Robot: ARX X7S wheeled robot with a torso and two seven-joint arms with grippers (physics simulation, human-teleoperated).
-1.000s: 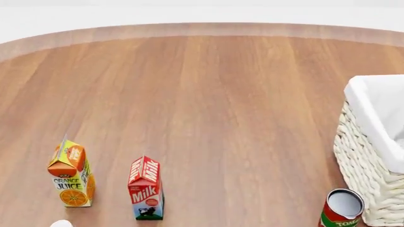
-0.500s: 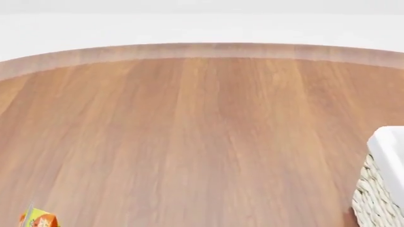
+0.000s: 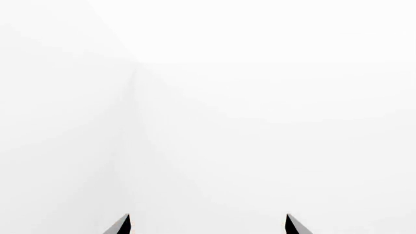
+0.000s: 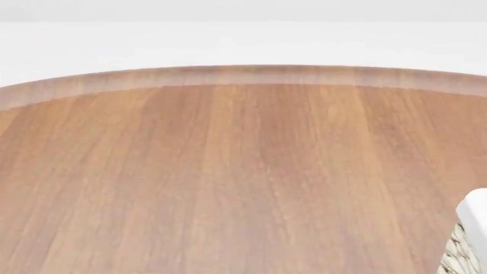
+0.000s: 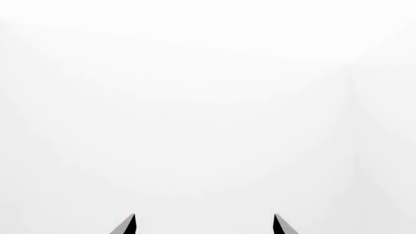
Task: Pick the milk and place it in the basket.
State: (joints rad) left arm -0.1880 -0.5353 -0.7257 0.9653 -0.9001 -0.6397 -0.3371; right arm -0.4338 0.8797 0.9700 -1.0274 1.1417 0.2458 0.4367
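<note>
a: what does the head view show?
b: mostly the round wooden table (image 4: 228,182), its curved far edge running across the upper part of the view with plain white beyond it. at the lower right corner a sliver of the basket (image 4: 473,240) pokes in: white cloth lining over a bit of woven wicker

a: and the milk?
b: it shows in none of the three views, so i can't say where it stands. nothing but bare wood is visible on the table apart from that basket corner

a: are the arms in the head view?
b: no, neither arm nor gripper shows there

a: the left wrist view, then?
b: the left gripper (image 3: 208,225) shows only as two dark pointed fingertips (image 3: 120,225) at the edge of the frame, set well apart with nothing between them. beyond them is only blank white, with faint shading where surfaces seem to meet

a: and the right?
b: much the same. the right gripper (image 5: 203,225) has its two dark fingertips (image 5: 126,225) spread wide, nothing held, and it faces plain white too. no table, carton or basket appears in either wrist view

a: so both tools are spread?
b: yes, both stand parted and empty, each pointing at featureless white
</note>
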